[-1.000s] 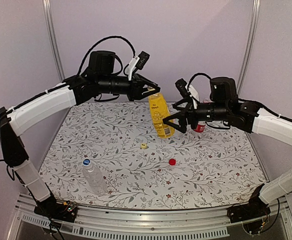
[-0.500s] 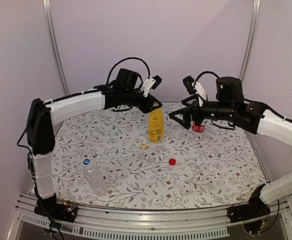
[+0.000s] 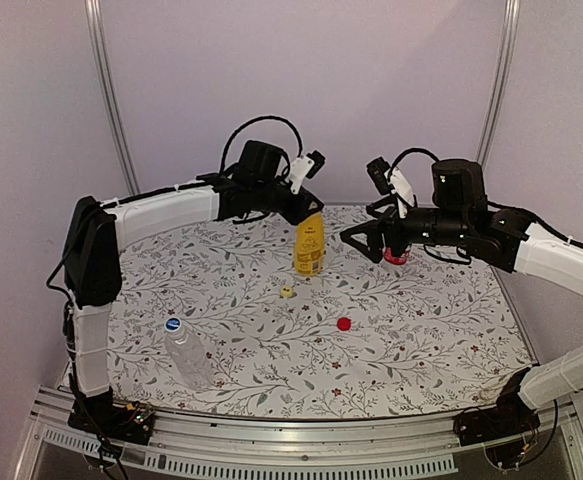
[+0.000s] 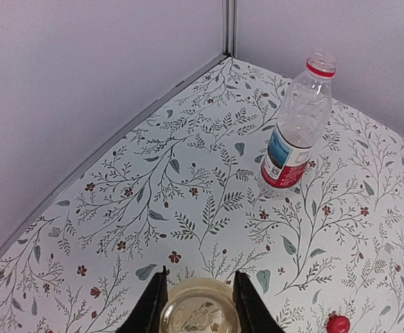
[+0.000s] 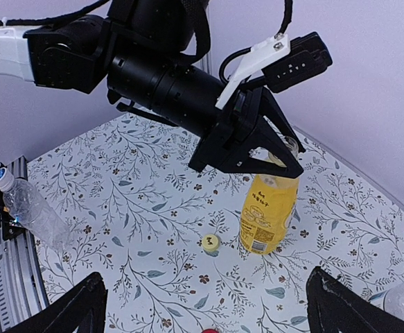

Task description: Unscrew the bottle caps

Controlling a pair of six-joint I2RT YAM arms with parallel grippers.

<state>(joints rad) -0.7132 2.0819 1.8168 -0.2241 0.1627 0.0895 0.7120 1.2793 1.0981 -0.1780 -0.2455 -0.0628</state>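
Floral table [image 3: 421, 330] | yellow bottle [image 3: 309, 250] upright, mouth up | left tool [image 3: 312, 211] clamps its neck | right tool [image 3: 360, 244] spread wide

There are three bottles on the table [image 3: 441, 335]. One is the yellow bottle [image 3: 309, 248], one is the clear bottle with a red label [image 4: 295, 132], and one is the plain clear bottle [image 3: 187, 355].

There are three caps too: one yellow cap [image 3: 287, 292], one red cap [image 3: 344, 323] and one blue cap [image 3: 172, 325]. Two caps lie loose on the table, and one (the blue one) sits on its bottle. So two bottles are open at the top and one is closed.

There are two robot arms, the left arm [image 3: 161, 208] and the right arm [image 3: 556, 255]. There is just one table.
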